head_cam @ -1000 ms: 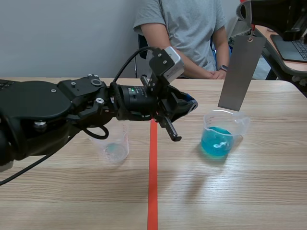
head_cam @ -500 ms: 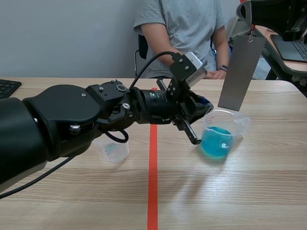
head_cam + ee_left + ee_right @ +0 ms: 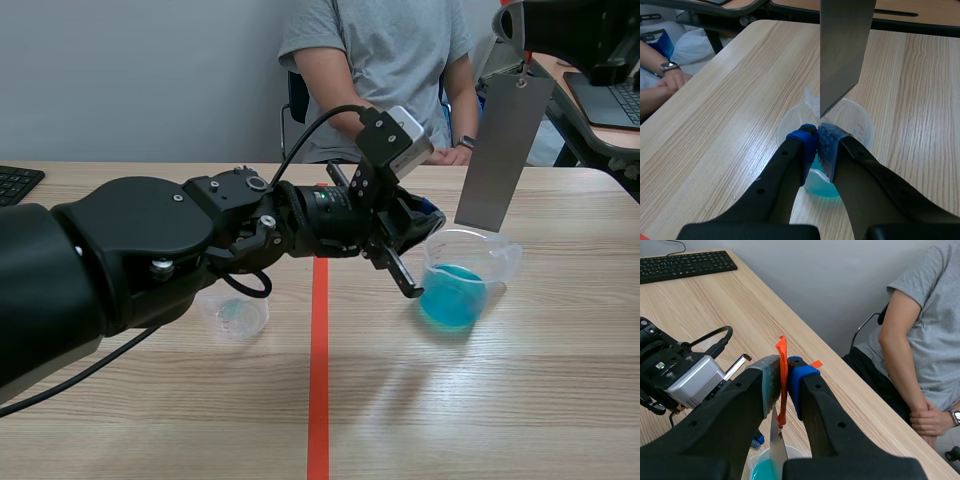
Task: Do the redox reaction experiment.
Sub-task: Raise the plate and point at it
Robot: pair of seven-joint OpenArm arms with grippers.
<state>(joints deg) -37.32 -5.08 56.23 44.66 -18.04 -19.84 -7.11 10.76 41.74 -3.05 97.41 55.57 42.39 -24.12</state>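
A clear beaker of blue liquid (image 3: 455, 288) stands right of the tape line. Over it hangs a grey metal strip (image 3: 503, 150), its lower end just above the rim (image 3: 842, 55). In the right wrist view, my right gripper (image 3: 785, 371) is shut on the strip's orange ribbon (image 3: 783, 390), high above the beaker (image 3: 762, 471). My left gripper (image 3: 408, 262) reaches across the line to the beaker's left side. Its fingers meet, holding nothing, just over the beaker's near wall (image 3: 815, 134). A small, nearly empty beaker (image 3: 235, 312) sits under the left arm.
A person (image 3: 385, 80) sits across the table with hands (image 3: 670, 80) folded at its far edge. A keyboard (image 3: 15, 182) lies at the far left. A second desk with a laptop (image 3: 612, 98) stands beyond the table's right side.
My left arm edged right, closer to the blue beaker, then nearly stopped. The strip and right gripper have held still.
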